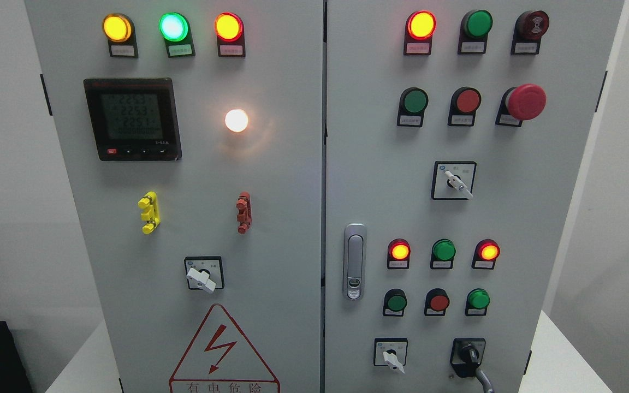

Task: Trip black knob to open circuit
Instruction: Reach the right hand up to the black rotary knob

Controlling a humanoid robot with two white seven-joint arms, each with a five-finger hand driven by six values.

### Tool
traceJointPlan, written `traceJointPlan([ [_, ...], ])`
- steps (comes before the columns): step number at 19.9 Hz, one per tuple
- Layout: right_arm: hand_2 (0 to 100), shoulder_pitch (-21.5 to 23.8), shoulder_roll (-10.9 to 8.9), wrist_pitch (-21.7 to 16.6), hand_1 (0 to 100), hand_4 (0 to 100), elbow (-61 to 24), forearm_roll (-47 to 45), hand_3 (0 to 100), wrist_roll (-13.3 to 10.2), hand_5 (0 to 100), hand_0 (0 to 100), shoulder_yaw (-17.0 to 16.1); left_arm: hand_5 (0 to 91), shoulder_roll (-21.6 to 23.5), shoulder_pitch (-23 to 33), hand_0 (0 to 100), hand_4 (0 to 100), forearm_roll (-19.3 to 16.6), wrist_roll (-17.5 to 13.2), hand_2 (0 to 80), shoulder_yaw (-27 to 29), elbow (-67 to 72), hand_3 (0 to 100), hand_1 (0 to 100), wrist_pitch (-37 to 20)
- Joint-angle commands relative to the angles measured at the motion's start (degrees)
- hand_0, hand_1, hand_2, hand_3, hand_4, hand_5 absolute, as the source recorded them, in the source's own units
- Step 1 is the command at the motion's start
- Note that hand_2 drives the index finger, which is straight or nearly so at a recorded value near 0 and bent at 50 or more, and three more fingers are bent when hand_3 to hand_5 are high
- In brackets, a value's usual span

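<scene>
The black knob (468, 353) sits in a black square plate at the lower right of the right cabinet door (380, 180), in the bottom row. A thin grey curved piece (484, 379) runs from under the knob down to the picture's bottom edge; I cannot tell what it is. Neither of my hands shows in the head view.
A white selector switch (392, 357) sits left of the knob, with rows of lit and unlit pilot lamps and buttons above. A red mushroom stop button (524, 101) juts out at the upper right. The door latch (354, 262) is at the seam. The left door carries a meter (131, 119).
</scene>
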Motion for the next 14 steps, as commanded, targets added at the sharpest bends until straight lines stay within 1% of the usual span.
traceJointPlan([
  [1,4,-0.37,0.19,-0.39,4,100,-1.77,-0.12,100,0.24,100,0,1.26,0.0,-0.09,-0.23,12,0,0.14,0.01,0.0,0.07,-0.01,0,39,-0.12],
  [14,5,-0.37,0.19,-0.39,5,100,-1.78,-0.12,100,0.15,100,0,3.11,0.0,0.00,-0.23,12,0,0.14,0.01,0.0,0.07,-0.01,0,39,-0.12],
])
